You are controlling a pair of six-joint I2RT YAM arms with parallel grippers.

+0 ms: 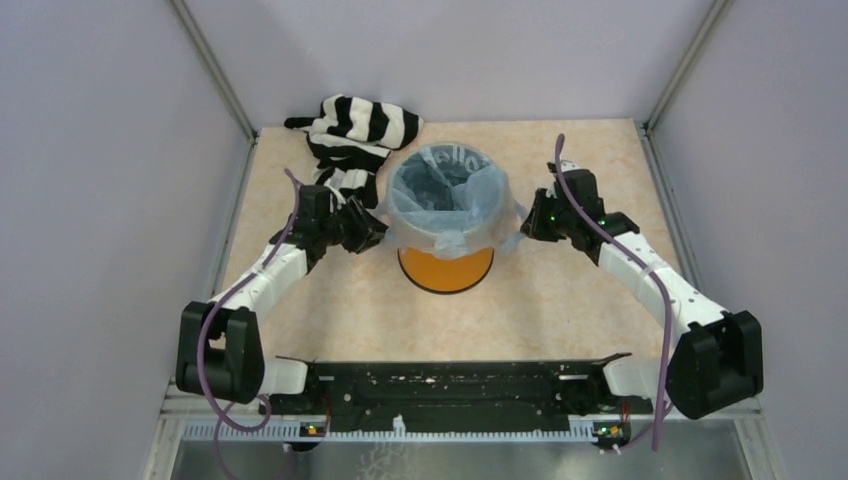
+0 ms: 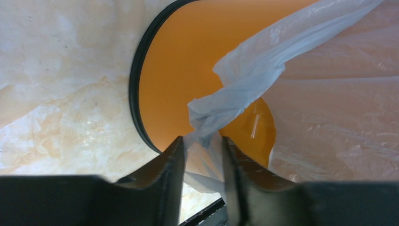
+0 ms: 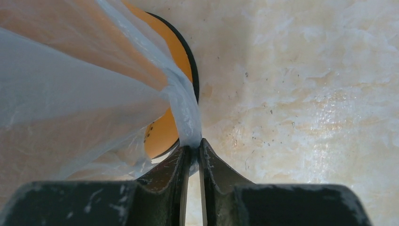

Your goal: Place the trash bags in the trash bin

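The orange trash bin [image 1: 445, 268] stands mid-table. The light-blue trash bag [image 1: 445, 190] lines it, its mouth spread open over the rim and hanging down both sides. My left gripper [image 1: 372, 228] is at the bin's left side. In the left wrist view its jaws [image 2: 201, 140] stand a little apart, with a twisted bag handle [image 2: 244, 70] lying loosely between them against the orange wall [image 2: 188, 61]. My right gripper [image 1: 528, 222] is at the bin's right side. In the right wrist view it [image 3: 194, 147] is pinched shut on a taut strip of the bag [image 3: 186, 108].
A black-and-white striped cloth [image 1: 355, 135] lies at the back left, just behind the left gripper. Grey walls close in the table on three sides. The arms' black base rail [image 1: 450, 385] runs along the near edge.
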